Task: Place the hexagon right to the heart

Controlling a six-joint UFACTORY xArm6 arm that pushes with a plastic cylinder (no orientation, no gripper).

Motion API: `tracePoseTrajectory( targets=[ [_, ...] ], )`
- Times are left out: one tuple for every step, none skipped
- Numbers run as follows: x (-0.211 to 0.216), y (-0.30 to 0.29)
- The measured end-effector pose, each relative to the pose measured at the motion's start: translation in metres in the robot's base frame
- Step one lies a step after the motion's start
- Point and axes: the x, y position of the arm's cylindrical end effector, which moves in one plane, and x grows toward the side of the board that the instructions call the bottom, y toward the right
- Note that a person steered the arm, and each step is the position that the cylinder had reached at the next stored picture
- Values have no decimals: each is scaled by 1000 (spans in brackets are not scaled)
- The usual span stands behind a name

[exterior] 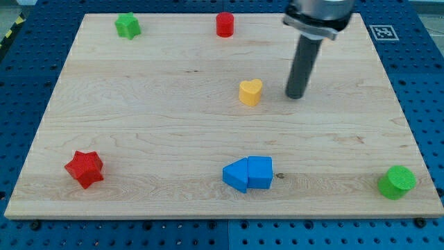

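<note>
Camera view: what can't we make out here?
- Arm: cut off by the view's top edge; only its dark lower part and the rod show.
- My tip: sits right of the yellow heart, apart from it; table contact can't be confirmed.
- Hexagon: the red block at top and the green block at bottom right are too small to tell hexagon from cylinder.
- Two blue blocks: pressed together, so their shapes are unclear.

I seem to work in a robotics lab: a wooden board (208, 132) lies on a blue perforated bench (430, 83), with a printed marker tag (381, 32) at its corner.
</note>
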Motion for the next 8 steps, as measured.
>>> tracePoseTrajectory(
  targets=[
    [-3, -50],
    [-4, -80],
    [-18, -43],
    [-13, 43],
    [-4, 134],
    [-44, 187],
    [-120, 208],
    [-182, 207]
  ],
)
